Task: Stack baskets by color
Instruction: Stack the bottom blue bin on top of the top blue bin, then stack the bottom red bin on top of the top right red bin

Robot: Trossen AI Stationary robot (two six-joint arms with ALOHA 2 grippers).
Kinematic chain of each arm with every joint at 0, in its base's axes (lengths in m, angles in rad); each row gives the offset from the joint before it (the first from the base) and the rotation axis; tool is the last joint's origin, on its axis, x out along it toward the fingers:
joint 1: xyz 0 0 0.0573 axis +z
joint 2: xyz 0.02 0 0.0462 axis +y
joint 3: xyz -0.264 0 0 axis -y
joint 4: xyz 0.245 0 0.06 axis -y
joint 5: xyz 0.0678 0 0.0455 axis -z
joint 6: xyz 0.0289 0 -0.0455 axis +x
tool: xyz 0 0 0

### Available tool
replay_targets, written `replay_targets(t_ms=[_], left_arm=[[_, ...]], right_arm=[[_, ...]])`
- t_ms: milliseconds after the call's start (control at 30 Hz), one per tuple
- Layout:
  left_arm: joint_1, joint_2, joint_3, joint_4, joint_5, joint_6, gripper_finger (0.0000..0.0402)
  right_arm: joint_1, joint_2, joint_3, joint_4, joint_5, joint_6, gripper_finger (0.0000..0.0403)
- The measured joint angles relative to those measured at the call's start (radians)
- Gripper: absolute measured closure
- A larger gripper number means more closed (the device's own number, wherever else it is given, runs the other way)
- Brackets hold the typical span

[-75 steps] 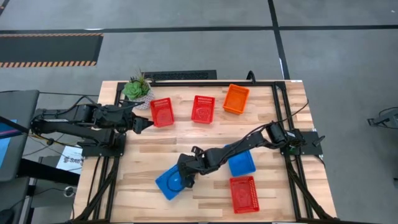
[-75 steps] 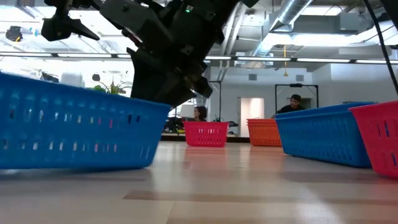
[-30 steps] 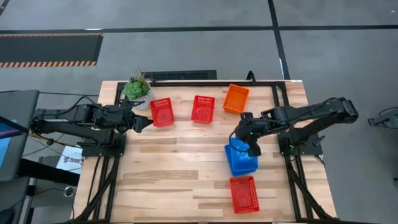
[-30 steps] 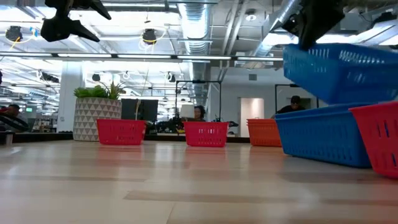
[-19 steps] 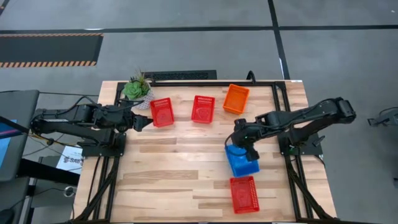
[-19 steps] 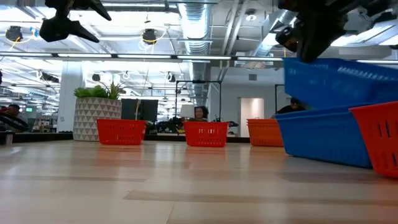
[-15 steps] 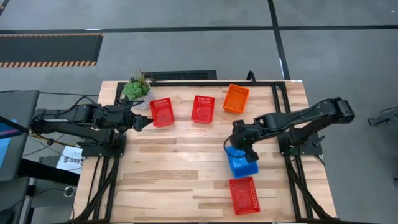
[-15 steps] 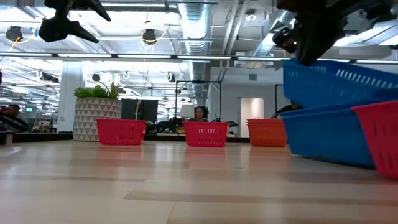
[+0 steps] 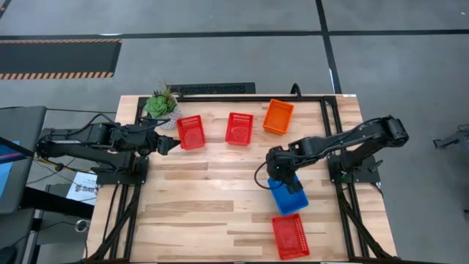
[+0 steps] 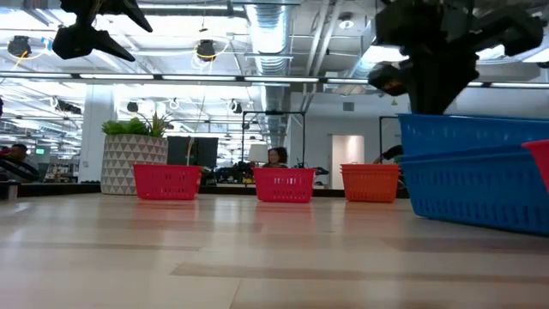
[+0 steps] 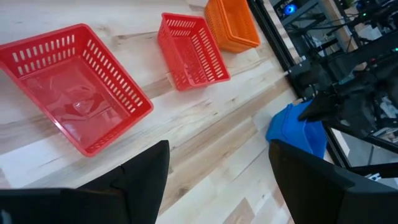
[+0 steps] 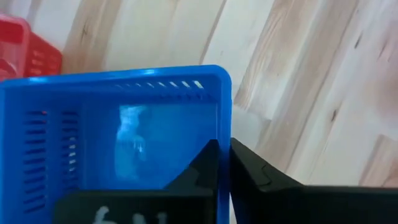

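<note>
Two blue baskets [image 9: 289, 195] stand nested near the table's right side; the upper one [image 10: 472, 136] sits tilted inside the lower one [image 10: 480, 193]. My right gripper [image 9: 281, 178] is shut on the upper basket's far end. A red basket [image 9: 290, 236] lies just nearer. Two more red baskets [image 9: 190, 132] [image 9: 239, 128] and an orange basket [image 9: 278, 116] stand in a row at the far side. My left gripper [image 9: 174, 144] hovers open above the table beside the leftmost red basket [image 11: 74, 106], holding nothing. My right gripper has the upper blue basket's far end wall [image 12: 224, 118] between its fingers, one finger [image 12: 205, 165] inside the basket and one [image 12: 252, 171] outside. The fingers come steeply from above, pointing down. The basket sits tilted, nested in the lower blue basket.
A small potted green plant [image 9: 161, 105] stands at the far left corner, close behind the left red basket. A black frame [image 9: 330, 132] runs along the table's edges. Bare wood [image 9: 205, 205] fills the middle and near left of the table.
My right gripper has come down and a little toward the table's left with the upper blue basket, which was tilted above the lower one and now sits tilted inside it. The lower blue basket and the red one beside it have been shoved slightly toward the near edge.
</note>
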Motion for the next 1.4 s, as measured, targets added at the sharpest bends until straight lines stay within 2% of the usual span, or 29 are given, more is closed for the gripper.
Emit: replay_targets(t_ms=[267, 467, 567, 667, 833, 967, 1067, 1167, 1400], left_arm=[[0.000, 0.000, 0.000, -0.003, 0.000, 0.001, 0.0139], [0.000, 0.000, 0.000, -0.005, 0.000, 0.010, 0.0139], [0.000, -0.001, 0.000, -0.005, 0.003, 0.011, 0.0139], [0.000, -0.001, 0.000, -0.006, 0.009, 0.011, 0.0139], [0.000, -0.001, 0.000, -0.006, 0.020, 0.012, 0.0139], [0.000, -0.001, 0.000, -0.006, 0.024, 0.014, 0.0139], [0.000, 0.000, 0.000, -0.006, 0.026, 0.014, 0.0139], [0.000, -0.001, 0.000, -0.006, 0.026, 0.014, 0.0139], [0.000, -0.001, 0.000, -0.006, 0.026, 0.014, 0.0139]], right_arm=[[-0.006, -0.025, 0.002, -0.003, 0.010, 0.034, 0.0270], [-0.030, -0.117, 0.075, -0.094, 0.015, 0.236, 0.0213], [0.000, -0.178, 0.112, -0.134, 0.018, 0.445, 0.0207], [0.072, -0.219, 0.118, -0.144, 0.040, 0.822, 0.0210], [0.291, -0.224, 0.116, -0.178, 0.081, 1.461, 0.0220], [0.485, -0.155, 0.115, -0.202, 0.119, 1.811, 0.0217], [0.587, -0.068, 0.114, -0.217, 0.119, 2.001, 0.0205], [0.660, 0.011, 0.114, -0.192, 0.118, 2.122, 0.0191], [0.719, 0.158, 0.114, -0.042, 0.116, 2.240, 0.0175]])
